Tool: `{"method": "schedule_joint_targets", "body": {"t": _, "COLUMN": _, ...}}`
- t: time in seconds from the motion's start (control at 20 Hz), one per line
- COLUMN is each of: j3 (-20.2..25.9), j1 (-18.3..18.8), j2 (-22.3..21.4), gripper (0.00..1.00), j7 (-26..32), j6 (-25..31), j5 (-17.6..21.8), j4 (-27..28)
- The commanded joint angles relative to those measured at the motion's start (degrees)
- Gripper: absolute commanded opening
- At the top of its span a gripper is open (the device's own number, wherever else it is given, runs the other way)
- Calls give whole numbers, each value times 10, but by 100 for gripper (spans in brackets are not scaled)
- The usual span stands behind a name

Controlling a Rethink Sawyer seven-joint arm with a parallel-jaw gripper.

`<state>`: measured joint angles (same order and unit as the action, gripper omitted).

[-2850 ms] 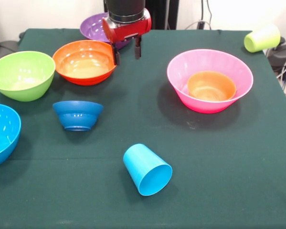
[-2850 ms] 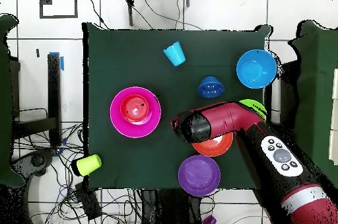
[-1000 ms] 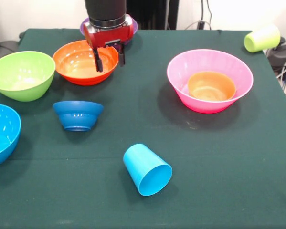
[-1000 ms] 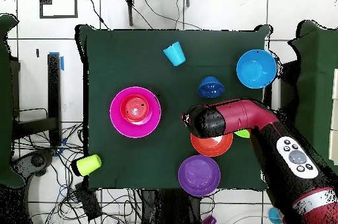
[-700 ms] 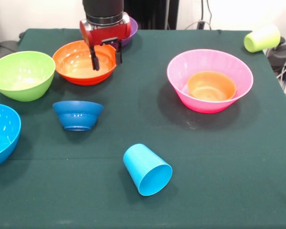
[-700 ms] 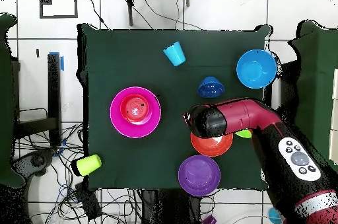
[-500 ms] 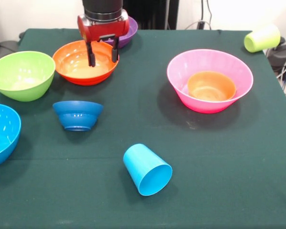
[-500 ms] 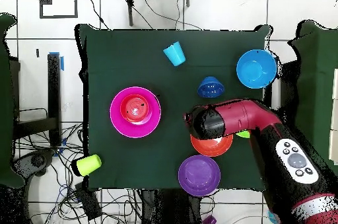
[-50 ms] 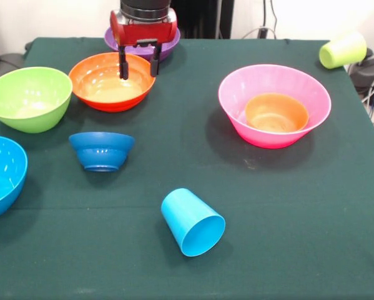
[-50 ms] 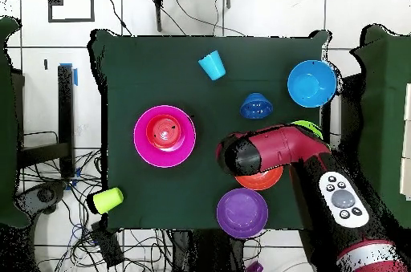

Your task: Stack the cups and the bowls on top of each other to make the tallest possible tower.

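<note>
1. Your gripper (image 9: 137,67) hangs with jaws open, straddling the orange bowl's (image 9: 105,87) far-right rim.
2. The pink bowl (image 9: 236,106) sits on the counter (image 9: 286,219) with the small orange bowl (image 9: 276,112) inside it.
3. The blue cup (image 9: 191,222) lies tipped on its side; the yellow-green cup (image 9: 343,50) lies at the counter's corner.

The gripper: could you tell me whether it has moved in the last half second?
Yes. In the front view the gripper has shifted right, toward the orange bowl's right rim, and slightly up toward the purple bowl.

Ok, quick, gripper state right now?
Gripper: open, holding nothing, its fingers hanging over the rim of the orange bowl.
</note>
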<state>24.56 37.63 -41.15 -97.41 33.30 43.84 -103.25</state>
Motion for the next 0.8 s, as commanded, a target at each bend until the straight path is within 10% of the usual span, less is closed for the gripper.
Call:
{"method": "schedule_joint_targets", "body": {"t": 0.05, "j3": -50, "j1": -22, "j2": 12, "gripper": 100, "j7": -97, "j6": -39, "j5": 0, "j4": -29}}
{"method": "schedule_joint_targets", "body": {"t": 0.8, "j3": -40, "j1": -33, "j2": 27, "gripper": 100, "j7": -75, "j6": -33, "j5": -18, "j4": -27}}
